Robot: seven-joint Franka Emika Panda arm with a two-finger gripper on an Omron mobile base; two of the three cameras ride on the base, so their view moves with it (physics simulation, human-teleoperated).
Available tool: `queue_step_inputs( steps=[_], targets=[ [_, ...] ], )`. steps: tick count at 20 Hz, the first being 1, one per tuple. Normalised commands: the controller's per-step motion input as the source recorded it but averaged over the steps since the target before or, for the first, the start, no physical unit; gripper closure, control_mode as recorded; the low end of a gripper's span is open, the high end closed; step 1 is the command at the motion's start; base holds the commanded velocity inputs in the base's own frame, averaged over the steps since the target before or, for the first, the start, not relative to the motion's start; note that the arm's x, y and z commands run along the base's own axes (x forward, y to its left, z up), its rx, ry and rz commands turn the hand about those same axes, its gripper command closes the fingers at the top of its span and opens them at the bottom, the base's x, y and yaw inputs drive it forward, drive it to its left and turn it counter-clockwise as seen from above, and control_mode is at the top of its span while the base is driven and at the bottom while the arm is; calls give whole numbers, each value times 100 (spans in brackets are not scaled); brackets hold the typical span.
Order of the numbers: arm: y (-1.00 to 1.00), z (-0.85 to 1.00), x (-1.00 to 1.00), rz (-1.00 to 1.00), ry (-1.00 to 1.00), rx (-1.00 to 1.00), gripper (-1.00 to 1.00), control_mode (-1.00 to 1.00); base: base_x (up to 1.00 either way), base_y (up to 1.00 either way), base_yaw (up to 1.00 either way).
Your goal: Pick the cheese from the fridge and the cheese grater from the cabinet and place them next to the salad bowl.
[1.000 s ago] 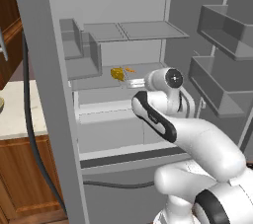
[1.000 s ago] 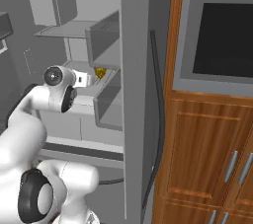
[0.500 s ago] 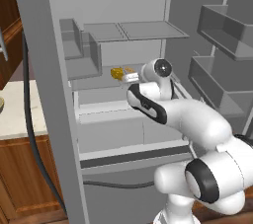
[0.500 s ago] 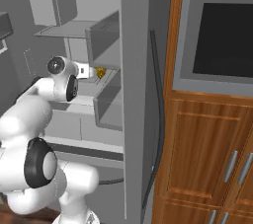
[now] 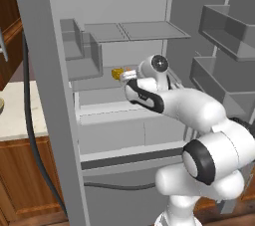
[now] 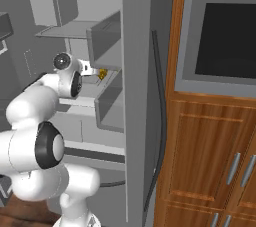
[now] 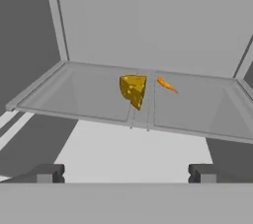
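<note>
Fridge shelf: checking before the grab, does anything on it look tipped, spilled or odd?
Nothing stands out. The cheese sits on the fridge shelf, whole, with a thin orange stick lying apart beside it. No spills.

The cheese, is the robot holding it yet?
No, nothing is held. The gripper is open, and the cheese sits apart on the fridge shelf.

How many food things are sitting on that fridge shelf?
2. The cheese sits near the middle of the shelf, and a thin orange stick lies just to its right, a bit farther back. Other shelves may hide more.
</note>
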Motion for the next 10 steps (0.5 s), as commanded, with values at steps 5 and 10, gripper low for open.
queue_step_inputs(
  steps=[5,10],
  targets=[
    [1,-10,34,0,9,0,-100,-100,0,0,0],
    [0,-15,22,0,3,0,-100,-100,0,0,0]
  ],
)
